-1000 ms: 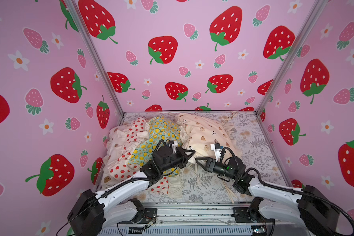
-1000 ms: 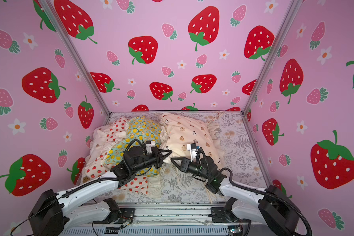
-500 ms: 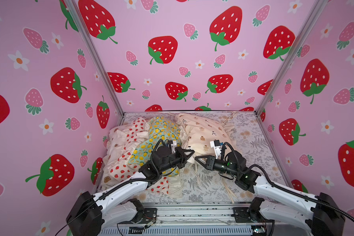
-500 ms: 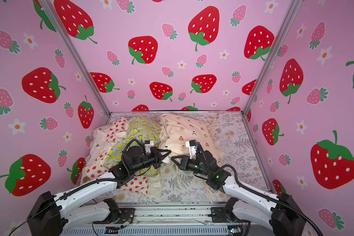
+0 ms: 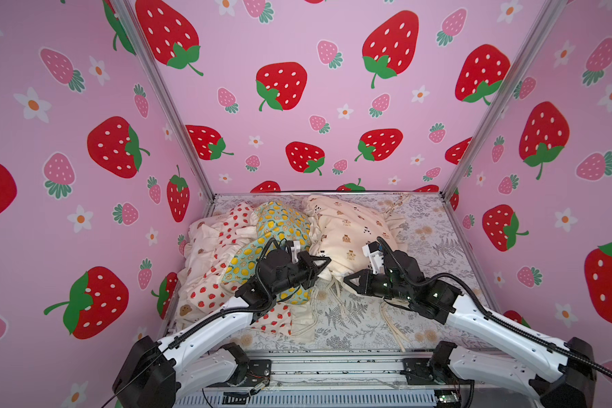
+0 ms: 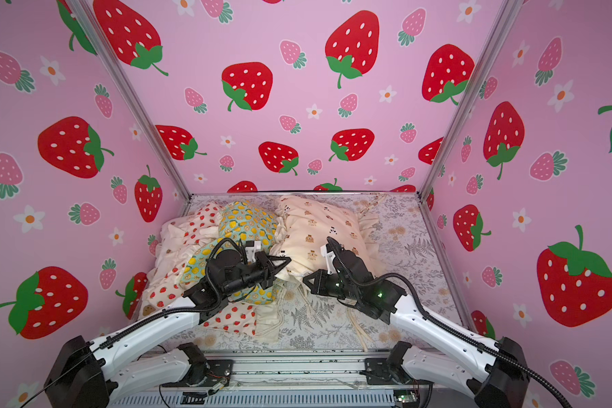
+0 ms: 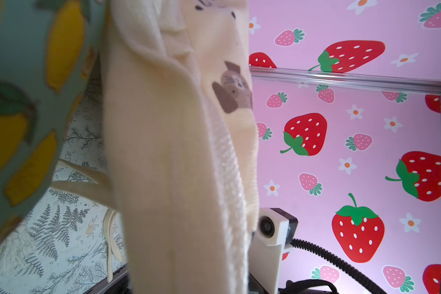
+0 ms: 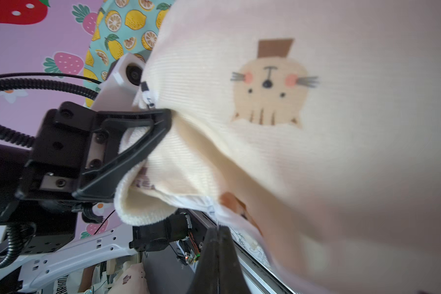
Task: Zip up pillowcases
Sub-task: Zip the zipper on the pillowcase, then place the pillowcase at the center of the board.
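The ruffled beige bear-print pillowcase [image 5: 347,226] [image 6: 315,226] lies at the back middle of the pile. My left gripper [image 5: 327,262] [image 6: 288,260] is shut on its near corner, and the right wrist view shows the fabric [image 8: 316,127] pinched at that gripper's tip [image 8: 168,117]. In the left wrist view the cream cloth [image 7: 163,152] hides the jaws. My right gripper [image 5: 345,279] [image 6: 304,277] [image 8: 218,229] is shut at the white zipper edge of the same pillowcase's opening. The teal lemon pillowcase [image 5: 283,222] and the red strawberry pillowcase [image 5: 227,240] lie to the left, under my left arm.
A grey fern-print sheet [image 5: 438,254] covers the floor. Loose cream ties [image 5: 393,321] trail toward the front metal rail [image 5: 333,367]. Pink strawberry walls with metal corner posts [image 5: 474,141] close in three sides. A cream cloth with a brown cookie print [image 5: 184,311] shows at the front left.
The right arm's elbow has swung outward and up while its tip stayed at the pillowcase opening, and its jaws closed the last bit. The left gripper has kept its hold.
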You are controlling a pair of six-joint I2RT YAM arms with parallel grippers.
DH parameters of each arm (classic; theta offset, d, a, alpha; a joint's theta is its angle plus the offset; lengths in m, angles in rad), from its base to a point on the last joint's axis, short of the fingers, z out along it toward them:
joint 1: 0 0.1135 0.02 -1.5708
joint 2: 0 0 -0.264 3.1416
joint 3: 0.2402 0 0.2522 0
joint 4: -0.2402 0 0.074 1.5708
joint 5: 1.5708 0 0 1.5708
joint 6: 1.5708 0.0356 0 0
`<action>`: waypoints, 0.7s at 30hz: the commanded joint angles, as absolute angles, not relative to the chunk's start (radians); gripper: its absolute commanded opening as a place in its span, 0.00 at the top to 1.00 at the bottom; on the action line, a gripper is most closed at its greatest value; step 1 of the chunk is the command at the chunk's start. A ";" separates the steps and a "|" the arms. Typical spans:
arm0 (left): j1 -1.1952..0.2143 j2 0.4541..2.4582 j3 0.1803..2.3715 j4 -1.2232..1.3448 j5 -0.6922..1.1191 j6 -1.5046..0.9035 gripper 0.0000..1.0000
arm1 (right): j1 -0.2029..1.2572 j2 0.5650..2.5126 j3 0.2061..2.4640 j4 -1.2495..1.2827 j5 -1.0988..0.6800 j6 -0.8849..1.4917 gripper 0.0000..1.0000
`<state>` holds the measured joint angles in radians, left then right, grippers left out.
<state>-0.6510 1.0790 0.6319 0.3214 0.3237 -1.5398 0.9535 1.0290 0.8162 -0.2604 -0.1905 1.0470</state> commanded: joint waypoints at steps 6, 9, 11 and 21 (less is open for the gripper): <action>-0.433 0.999 0.713 0.188 0.381 -1.384 1.00 | 0.928 0.993 0.841 -0.763 0.055 1.029 1.00; -0.346 0.993 0.726 0.148 0.399 -1.337 1.00 | 0.889 0.946 0.817 -0.858 0.088 1.028 1.00; -0.304 1.018 0.745 0.153 0.447 -1.316 1.00 | 0.868 0.918 0.804 -0.895 0.093 1.020 1.00; -0.371 1.026 0.852 -0.119 0.297 -1.060 1.00 | 0.714 0.893 0.821 -0.926 0.165 0.935 1.00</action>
<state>-0.3370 1.0477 0.7536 -0.0181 0.4362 -1.1973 0.7467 0.8814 0.8116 -0.8841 0.1143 0.9882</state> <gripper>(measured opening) 0.088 0.042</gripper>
